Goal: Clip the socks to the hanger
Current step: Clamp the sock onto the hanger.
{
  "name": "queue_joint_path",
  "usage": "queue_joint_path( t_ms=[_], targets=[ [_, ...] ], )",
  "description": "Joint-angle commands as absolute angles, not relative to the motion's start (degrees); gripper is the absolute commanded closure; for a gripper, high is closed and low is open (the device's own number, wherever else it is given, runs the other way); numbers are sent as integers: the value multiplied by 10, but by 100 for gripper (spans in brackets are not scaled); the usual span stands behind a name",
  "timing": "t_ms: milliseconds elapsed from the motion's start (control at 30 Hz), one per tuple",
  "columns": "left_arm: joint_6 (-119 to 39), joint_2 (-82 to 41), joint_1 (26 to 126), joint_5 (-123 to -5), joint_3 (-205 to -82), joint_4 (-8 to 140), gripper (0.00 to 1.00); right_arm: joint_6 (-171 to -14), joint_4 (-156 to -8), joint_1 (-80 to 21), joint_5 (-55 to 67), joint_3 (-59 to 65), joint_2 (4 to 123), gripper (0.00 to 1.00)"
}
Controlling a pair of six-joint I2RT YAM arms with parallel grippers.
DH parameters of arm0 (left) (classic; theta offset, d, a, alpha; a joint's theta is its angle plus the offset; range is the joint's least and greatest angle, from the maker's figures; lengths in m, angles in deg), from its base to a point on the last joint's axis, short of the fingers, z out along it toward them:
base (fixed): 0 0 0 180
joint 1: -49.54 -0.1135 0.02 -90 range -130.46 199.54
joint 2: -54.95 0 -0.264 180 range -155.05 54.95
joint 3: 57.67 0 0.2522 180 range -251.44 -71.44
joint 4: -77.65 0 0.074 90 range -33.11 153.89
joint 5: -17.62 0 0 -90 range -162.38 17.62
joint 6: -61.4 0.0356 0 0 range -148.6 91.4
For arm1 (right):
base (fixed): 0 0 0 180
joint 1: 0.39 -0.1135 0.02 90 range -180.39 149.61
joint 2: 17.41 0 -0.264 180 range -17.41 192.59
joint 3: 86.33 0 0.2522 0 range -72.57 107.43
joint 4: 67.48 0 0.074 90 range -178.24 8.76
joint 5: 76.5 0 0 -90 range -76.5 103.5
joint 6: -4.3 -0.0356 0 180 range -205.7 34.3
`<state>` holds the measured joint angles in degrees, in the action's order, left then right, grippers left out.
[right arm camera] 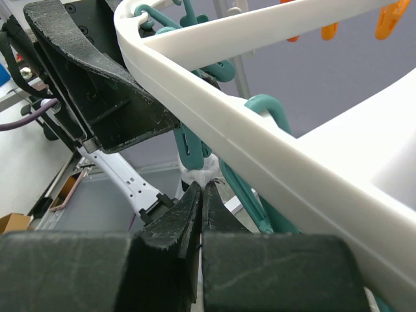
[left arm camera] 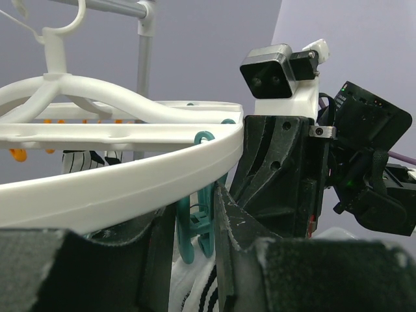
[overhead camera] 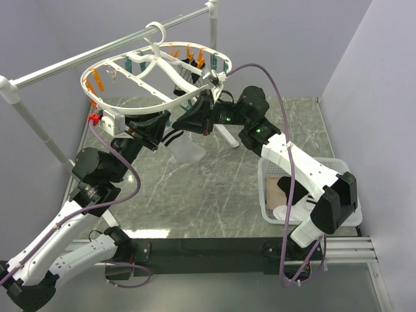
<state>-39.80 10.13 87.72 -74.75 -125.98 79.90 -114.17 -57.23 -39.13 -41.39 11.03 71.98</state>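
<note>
The white oval hanger (overhead camera: pixel 156 103) hangs by its hook from the rail. Both grippers meet under its near rim. In the left wrist view my left gripper (left arm camera: pixel 195 214) has its fingers on either side of a teal clip (left arm camera: pixel 198 224) under the rim (left arm camera: pixel 130 182) and is pressed on it. A white sock with black stripes (left arm camera: pixel 195 286) hangs below the clip; it also shows in the top view (overhead camera: pixel 185 151). My right gripper (right arm camera: pixel 203 185) is shut on the sock's white top edge (right arm camera: pixel 203 173), held right under the teal clip (right arm camera: pixel 192 146). The hanger rim (right arm camera: pixel 260 130) runs above.
A silver rail (overhead camera: pixel 65 65) with white joints carries the hanger. Orange clips (overhead camera: pixel 97 81) and other hung socks (overhead camera: pixel 185 71) sit on the frame. A white lattice basket (overhead camera: pixel 263 188) at the right holds more socks (overhead camera: pixel 278 185). Grey walls stand close behind and right.
</note>
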Motion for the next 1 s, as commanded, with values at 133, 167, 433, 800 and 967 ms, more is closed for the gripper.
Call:
queue_joint_path(
  t_ms=[133, 167, 433, 800, 967],
  targets=[
    [-397, 111, 883, -683, -1258, 807, 74, -1137, -574, -393, -395, 146, 726, 100],
    [-398, 113, 883, -682, -1258, 806, 74, -1138, -576, -393, -393, 147, 728, 100],
    [-398, 115, 883, -679, -1257, 806, 74, -1139, -583, -392, -384, 154, 736, 100],
    [-396, 112, 882, -675, -1257, 809, 74, -1140, -584, -393, -384, 152, 741, 100],
    [-396, 105, 883, -675, -1259, 807, 75, -1138, -587, -393, -389, 153, 741, 100]
  ],
)
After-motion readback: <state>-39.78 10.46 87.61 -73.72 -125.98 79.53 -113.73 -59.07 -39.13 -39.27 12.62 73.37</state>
